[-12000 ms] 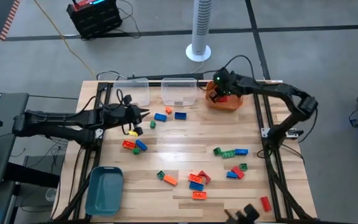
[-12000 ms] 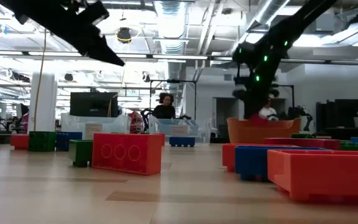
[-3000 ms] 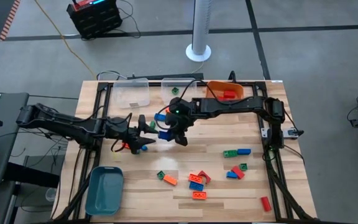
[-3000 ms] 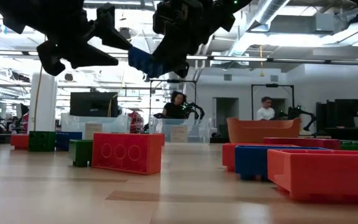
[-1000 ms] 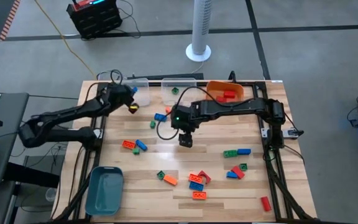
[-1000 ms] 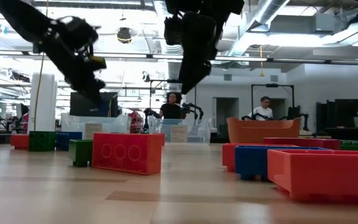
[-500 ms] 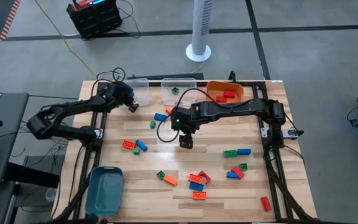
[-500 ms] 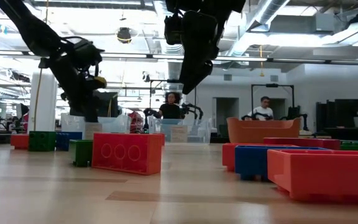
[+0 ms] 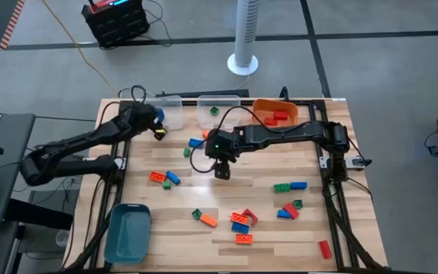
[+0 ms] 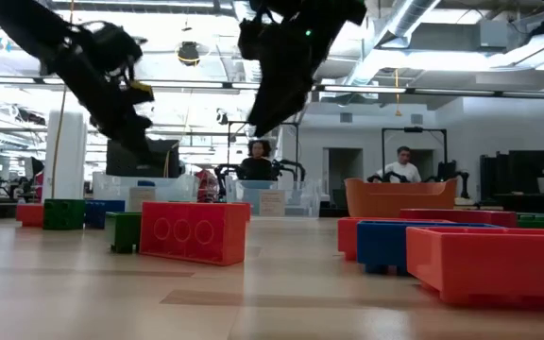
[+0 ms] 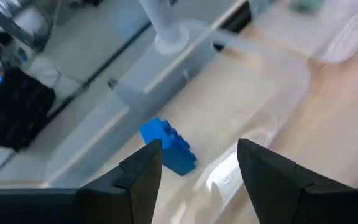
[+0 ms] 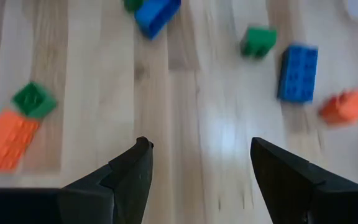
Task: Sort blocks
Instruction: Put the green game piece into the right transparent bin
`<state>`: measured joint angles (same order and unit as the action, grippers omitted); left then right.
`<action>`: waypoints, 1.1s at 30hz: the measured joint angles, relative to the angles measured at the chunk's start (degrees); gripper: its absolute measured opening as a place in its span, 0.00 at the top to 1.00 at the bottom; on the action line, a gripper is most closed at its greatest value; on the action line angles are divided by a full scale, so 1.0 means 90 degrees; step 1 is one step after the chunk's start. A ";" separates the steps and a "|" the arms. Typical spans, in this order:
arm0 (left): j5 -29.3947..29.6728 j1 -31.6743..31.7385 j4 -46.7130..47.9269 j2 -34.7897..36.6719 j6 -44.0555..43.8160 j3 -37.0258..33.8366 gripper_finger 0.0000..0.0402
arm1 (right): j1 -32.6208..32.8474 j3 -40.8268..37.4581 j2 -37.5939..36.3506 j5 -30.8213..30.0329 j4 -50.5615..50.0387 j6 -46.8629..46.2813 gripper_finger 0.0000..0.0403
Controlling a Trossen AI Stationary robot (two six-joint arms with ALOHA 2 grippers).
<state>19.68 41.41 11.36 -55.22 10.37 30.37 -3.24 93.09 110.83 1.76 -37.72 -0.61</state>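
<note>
Wooden worktop [image 9: 204, 194] filling centre frame, blocks [image 9: 240, 221] scattered mostly lower right. Left claw [image 9: 157, 131] upper left, spread and empty above clear bin [image 11: 185, 93] holding blue block [image 11: 168, 147]. Right claw [image 9: 220, 169] centre, spread, empty. Probably light, rigid, slick: best pinched across flat sides.

Two arms [image 9: 82, 141], two clear bins [image 9: 172, 113], one orange bin [image 9: 258, 106], one teal bin [image 9: 128, 232], roughly twenty scattered blocks [image 9: 243, 238].
</note>
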 joint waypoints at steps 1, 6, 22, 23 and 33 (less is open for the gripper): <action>0.0043 -0.0164 0.0127 0.0195 -0.0064 0.0000 0.50 | -0.0001 -0.0126 0.0000 -0.0003 0.0300 0.0007 0.32; -0.0275 -0.1211 0.0973 0.0846 -0.0628 0.0000 0.51 | 0.0001 -0.0895 0.0000 -0.0041 0.2046 0.0263 0.32; 0.0134 -0.3993 0.0682 0.0145 -0.1839 -0.0012 0.51 | -0.0492 -0.0584 0.0824 -0.0570 0.2105 0.0316 0.32; 0.0146 -0.3995 0.0477 -0.0028 -0.1993 -0.0007 0.51 | -0.0472 -0.0585 0.0794 -0.0798 0.1927 0.0271 0.32; 0.0731 -0.3881 -0.0307 -0.2039 -0.3337 0.0274 0.51 | -0.0421 -0.0575 -0.0077 -0.1857 0.0569 0.0237 0.32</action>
<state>26.26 6.48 8.60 -73.57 -19.66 32.83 -7.03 87.92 110.13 -14.95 -32.60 1.52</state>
